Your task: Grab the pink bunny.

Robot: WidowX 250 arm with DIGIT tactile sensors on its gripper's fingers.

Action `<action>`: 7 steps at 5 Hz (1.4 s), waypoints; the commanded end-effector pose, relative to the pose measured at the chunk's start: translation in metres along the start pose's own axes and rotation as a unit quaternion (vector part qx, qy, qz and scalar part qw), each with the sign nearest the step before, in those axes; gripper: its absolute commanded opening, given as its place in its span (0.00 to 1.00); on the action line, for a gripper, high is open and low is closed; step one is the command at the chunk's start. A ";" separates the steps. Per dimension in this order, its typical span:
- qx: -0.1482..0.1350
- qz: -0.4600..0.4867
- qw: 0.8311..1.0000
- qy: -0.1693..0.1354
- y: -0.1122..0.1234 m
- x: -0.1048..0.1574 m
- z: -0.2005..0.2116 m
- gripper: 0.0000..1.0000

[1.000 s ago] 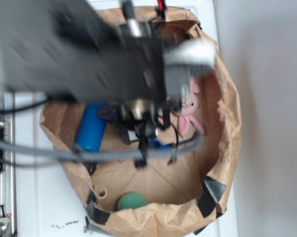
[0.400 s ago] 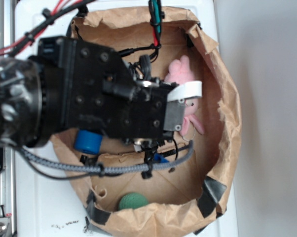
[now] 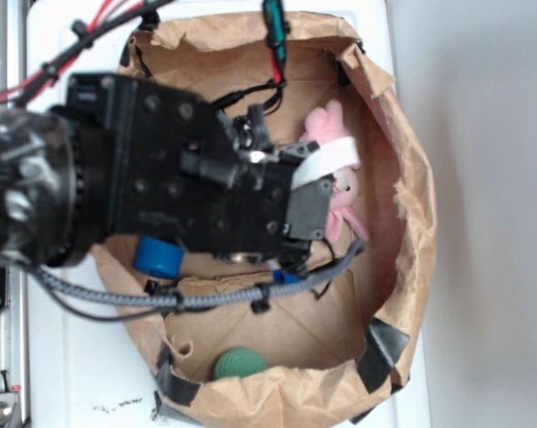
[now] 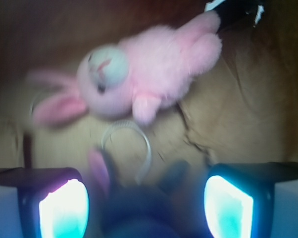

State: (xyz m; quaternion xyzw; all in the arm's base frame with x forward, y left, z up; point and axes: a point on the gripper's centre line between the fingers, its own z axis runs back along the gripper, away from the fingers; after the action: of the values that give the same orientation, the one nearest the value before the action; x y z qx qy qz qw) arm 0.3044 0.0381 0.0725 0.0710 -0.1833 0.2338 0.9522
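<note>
While the WidowX arm hangs low inside the brown paper bag [image 3: 411, 223], your gripper [image 4: 146, 203] stands wide open — both lit fingertips [image 4: 65, 208] sit at the bottom corners of the wrist view with a dark shape between them. The pink bunny [image 4: 144, 79] lies on the bag's floor just beyond those tips, sprawled lengthwise, pale face turned up, ears trailing to one side and legs to the other. From outside, the pink bunny [image 3: 340, 192] shows near the bag's right wall, partly hidden under the gripper's white finger.

Judge it as a light, soft plush: it should squash under the pads rather than resist, and it will not break or slip much, since the fluffy pile ought to give grip. The risk is the opposite — a pinch on a thin ear or limb may let the toy dangle or slide free. Your best hold looks to be across the plump torso, just behind the head, where the stuffing is thickest.

A white loop [image 4: 129, 148] lies on the bag floor between the bunny and the fingers; it seems too thin and floppy to count on. A dark blurred shape with a pink ear [image 4: 134, 198], close to the lens between the fingers, may be another toy — keep it out of the close. Elsewhere in the bag sit a blue cylinder [image 3: 159, 257] and a green ball [image 3: 240, 364], both well apart from the bunny.
</note>
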 end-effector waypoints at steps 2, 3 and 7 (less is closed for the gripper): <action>-0.090 0.292 0.952 0.021 0.011 0.031 0.022 1.00; -0.073 0.341 0.937 0.023 0.021 0.041 0.023 1.00; 0.003 0.263 0.963 -0.064 0.026 0.062 0.007 1.00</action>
State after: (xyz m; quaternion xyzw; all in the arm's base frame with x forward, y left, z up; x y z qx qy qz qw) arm 0.3357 0.0833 0.0827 0.0460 -0.2316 0.4716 0.8496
